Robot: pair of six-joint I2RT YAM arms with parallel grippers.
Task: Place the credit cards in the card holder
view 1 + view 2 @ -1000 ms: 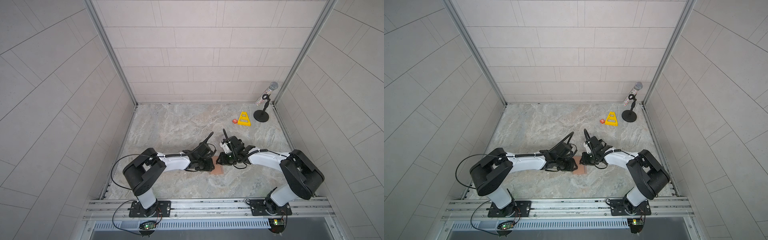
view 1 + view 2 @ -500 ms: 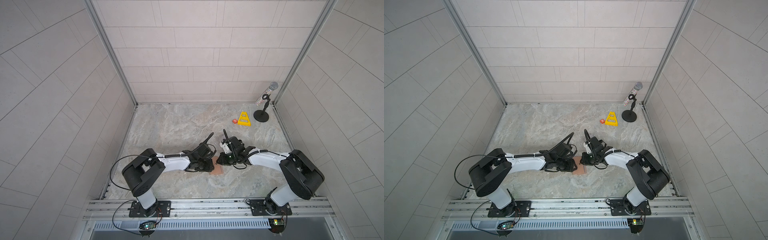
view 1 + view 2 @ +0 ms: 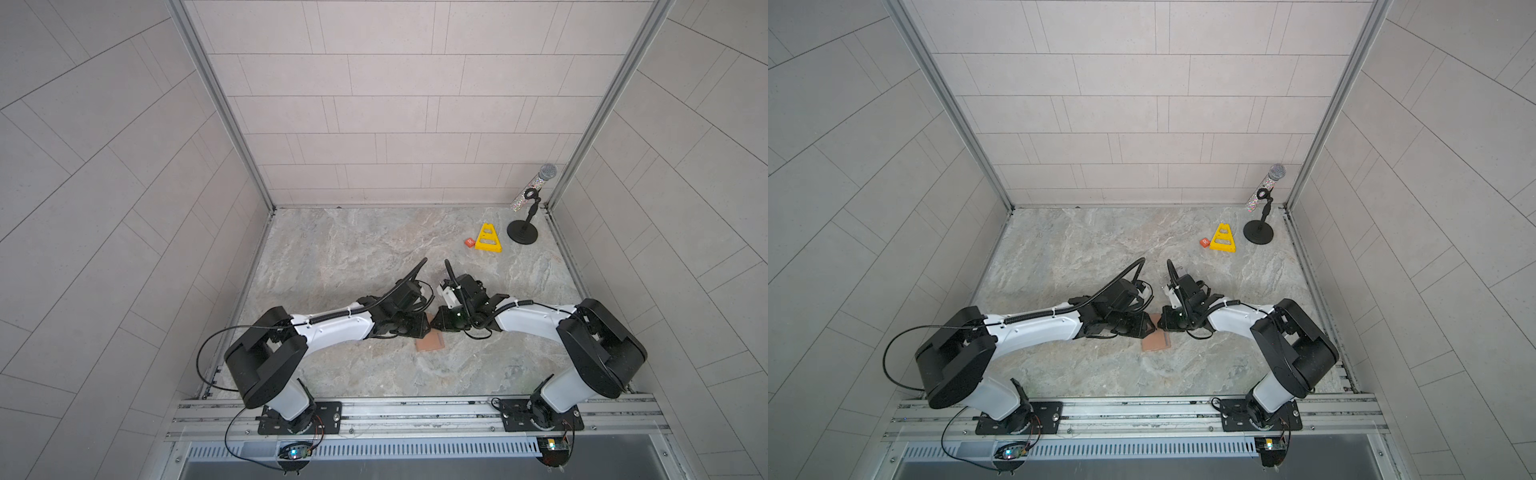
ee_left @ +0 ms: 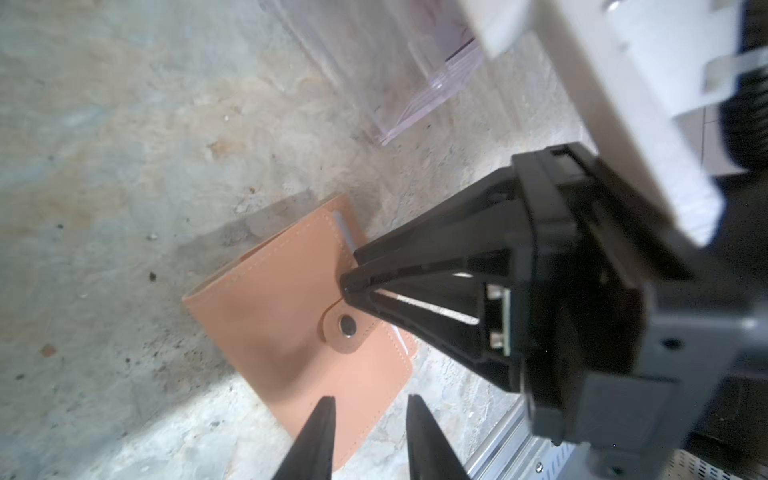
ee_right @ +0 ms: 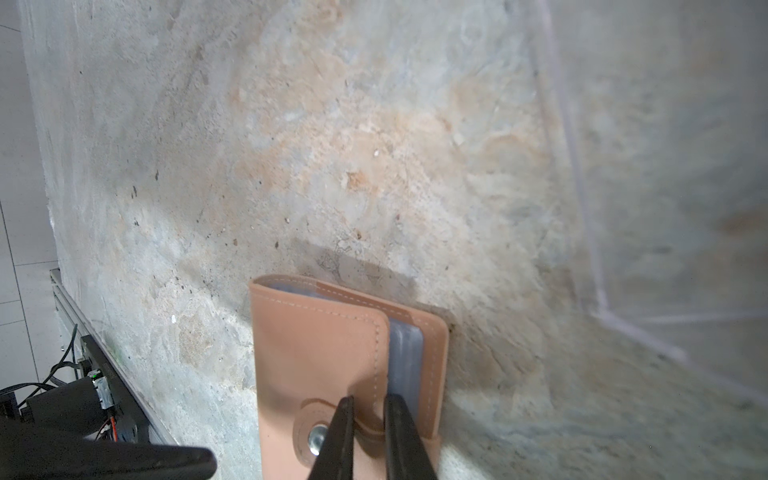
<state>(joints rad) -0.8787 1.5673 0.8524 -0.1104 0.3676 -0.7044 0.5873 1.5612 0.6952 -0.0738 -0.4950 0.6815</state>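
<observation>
The card holder point(image 3: 430, 343) point(image 3: 1156, 341) is a tan-pink wallet lying snapped shut on the marble table between both arms. In the right wrist view its bluish sleeves point(image 5: 405, 353) show along the open edge. My right gripper point(image 5: 370, 401) point(image 3: 436, 323) is shut on the card holder point(image 5: 324, 353), its tips pinching the snap tab beside the metal stud. My left gripper point(image 4: 370, 401) point(image 3: 420, 329) hovers open over a corner of the card holder point(image 4: 286, 316). The credit cards do not show clearly; blurred pale lilac layers sit in the clear acrylic stand point(image 4: 440, 70).
The clear stand stands just beyond the wallet, close to the right wrist. At the back right are a yellow triangular piece point(image 3: 488, 239), a small orange cube point(image 3: 469, 242) and a microphone on a round base point(image 3: 523, 237). A metal rail point(image 3: 415, 409) runs along the front edge.
</observation>
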